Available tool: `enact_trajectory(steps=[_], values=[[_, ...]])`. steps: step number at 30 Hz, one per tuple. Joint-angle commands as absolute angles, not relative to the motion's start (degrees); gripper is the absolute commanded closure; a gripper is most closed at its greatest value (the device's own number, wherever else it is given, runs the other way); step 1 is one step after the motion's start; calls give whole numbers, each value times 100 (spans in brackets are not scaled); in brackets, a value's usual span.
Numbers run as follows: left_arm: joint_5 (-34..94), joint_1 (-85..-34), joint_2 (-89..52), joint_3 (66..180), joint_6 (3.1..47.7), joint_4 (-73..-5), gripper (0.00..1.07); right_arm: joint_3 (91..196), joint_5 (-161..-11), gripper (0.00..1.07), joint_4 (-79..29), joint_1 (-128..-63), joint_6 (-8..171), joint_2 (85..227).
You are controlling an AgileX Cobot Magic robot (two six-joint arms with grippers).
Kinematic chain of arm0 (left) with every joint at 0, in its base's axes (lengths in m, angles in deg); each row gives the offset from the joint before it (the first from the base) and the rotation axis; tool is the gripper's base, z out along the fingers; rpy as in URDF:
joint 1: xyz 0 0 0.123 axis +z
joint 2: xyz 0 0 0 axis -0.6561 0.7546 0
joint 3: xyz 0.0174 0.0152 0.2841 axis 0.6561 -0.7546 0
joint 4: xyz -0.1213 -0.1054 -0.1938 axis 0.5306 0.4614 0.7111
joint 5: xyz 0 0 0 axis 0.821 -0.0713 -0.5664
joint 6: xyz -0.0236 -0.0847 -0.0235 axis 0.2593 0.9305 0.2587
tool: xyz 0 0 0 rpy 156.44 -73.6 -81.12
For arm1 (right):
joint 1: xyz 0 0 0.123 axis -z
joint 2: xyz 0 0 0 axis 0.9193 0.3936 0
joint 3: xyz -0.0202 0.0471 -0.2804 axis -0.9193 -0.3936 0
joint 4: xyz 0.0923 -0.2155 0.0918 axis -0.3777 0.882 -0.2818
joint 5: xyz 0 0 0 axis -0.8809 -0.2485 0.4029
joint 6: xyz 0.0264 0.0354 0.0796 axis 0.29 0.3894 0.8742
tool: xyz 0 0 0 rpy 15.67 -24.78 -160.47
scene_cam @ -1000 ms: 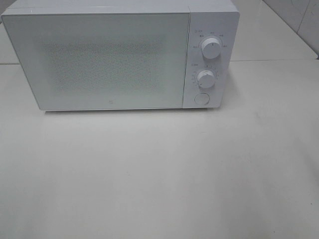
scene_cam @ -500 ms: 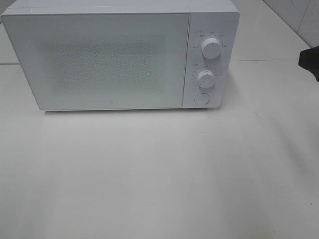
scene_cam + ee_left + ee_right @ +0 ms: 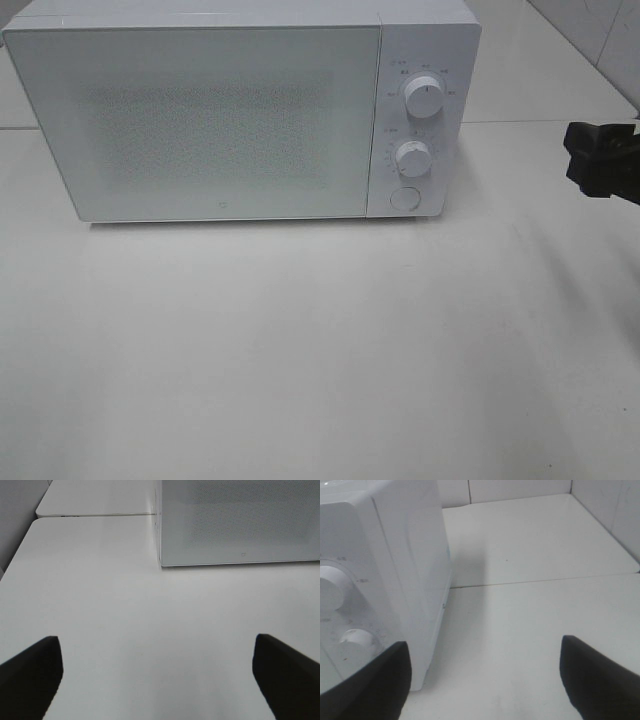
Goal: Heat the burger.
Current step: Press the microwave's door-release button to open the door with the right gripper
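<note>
The burger is out of view in every frame. A white microwave [image 3: 200, 120] stands at the back of the table with its door shut. My right gripper [image 3: 598, 160] comes in at the right edge of the exterior view, level with the control panel and apart from it. In the right wrist view my right gripper [image 3: 485, 675] is open with nothing between its fingers [image 3: 375, 685], and the microwave's [image 3: 395, 555] right side is close by. My left gripper [image 3: 157, 665] is open and empty, well above the table in front of the microwave [image 3: 240, 520].
The control panel carries an upper knob [image 3: 424, 99], a lower knob [image 3: 412, 158] and a round button [image 3: 404, 198]. The white table [image 3: 320, 350] spreads in front. A tiled wall [image 3: 600, 30] rises at the back right.
My right gripper has entered the exterior view from the right edge and moved left toward the microwave. The microwave has not moved.
</note>
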State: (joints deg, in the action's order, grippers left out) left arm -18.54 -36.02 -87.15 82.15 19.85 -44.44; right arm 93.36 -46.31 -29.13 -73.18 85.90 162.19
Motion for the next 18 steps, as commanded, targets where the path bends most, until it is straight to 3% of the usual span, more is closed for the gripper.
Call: enact_trajectory(steps=[1, 8, 18], values=[[-1848, -3591, -8824, 8192, 2008, -4438, 9, 9232, -3858, 31, -3319, -7375, 8211, 16397], [-1848, -3591, -8818, 8192, 2008, -4438, 9, 9129, -3125, 31, -4534, -8447, 7621, 16953], [-1848, -3591, -8813, 8192, 2008, -4438, 9, 9135, -2437, 31, -5365, -9690, 7570, 17635]])
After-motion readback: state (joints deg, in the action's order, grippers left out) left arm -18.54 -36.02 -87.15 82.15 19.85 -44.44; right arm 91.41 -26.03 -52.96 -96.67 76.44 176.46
